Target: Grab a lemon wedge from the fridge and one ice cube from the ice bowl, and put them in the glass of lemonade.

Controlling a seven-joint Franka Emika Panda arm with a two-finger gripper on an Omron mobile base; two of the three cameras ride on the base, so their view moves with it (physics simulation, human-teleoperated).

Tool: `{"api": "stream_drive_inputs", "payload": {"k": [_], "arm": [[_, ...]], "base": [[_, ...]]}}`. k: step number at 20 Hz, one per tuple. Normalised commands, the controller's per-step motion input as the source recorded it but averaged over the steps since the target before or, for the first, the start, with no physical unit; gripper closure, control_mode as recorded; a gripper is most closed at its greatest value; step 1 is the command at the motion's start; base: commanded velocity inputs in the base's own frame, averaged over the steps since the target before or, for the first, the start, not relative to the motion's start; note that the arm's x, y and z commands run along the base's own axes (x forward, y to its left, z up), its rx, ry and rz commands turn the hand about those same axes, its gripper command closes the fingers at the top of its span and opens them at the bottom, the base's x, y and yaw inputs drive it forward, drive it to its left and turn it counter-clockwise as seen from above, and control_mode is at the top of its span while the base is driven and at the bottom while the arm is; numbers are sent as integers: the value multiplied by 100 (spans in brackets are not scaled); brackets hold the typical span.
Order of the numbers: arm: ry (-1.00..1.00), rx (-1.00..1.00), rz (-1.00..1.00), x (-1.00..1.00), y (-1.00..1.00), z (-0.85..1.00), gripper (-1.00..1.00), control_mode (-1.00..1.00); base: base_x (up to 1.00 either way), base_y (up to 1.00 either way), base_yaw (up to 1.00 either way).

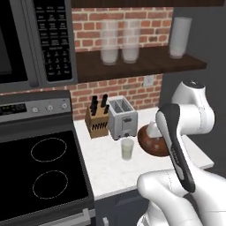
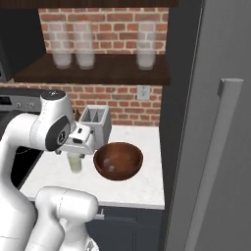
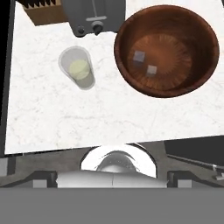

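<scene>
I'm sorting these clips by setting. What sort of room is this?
A home kitchen, rendered rather than real. A stovetop sits beside a marble counter holding a toaster and knife block, with a microwave above and the fridge at the counter's end.

From where I sit, all three rendered views are lit evenly and softly with no visible lamp, so the white counter (image 3: 52, 118) reads bright in the centre of the hand view while the stove top (image 1: 39, 176) at the lower left of the left base view stays nearly black. Shadows are faint: a soft dark band lies under the shelf (image 2: 93, 73) across the top of the right base view, and the ice bowl (image 3: 205, 65) darkens toward its inner wall. Edges look slightly soft and low in resolution, the frosted tumblers (image 1: 119, 42) appear hazy, and I see no glare and no bending at the frame edges.
</scene>
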Motion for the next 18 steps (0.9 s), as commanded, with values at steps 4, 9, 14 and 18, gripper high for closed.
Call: {"api": "stream_drive_inputs", "payload": {"k": [4, 9, 14, 18], "arm": [[-18, -2, -14, 34, -9, -36, -100, -100], [-5, 0, -7, 40, -14, -29, -100, -100], [3, 8, -2, 36, -17, -23, -100, -100], [9, 19, 0, 26, -15, -1, -100, -100]], "base": [[0, 0, 0], [0, 0, 0], [0, 0, 0], [0, 0, 0]]}}
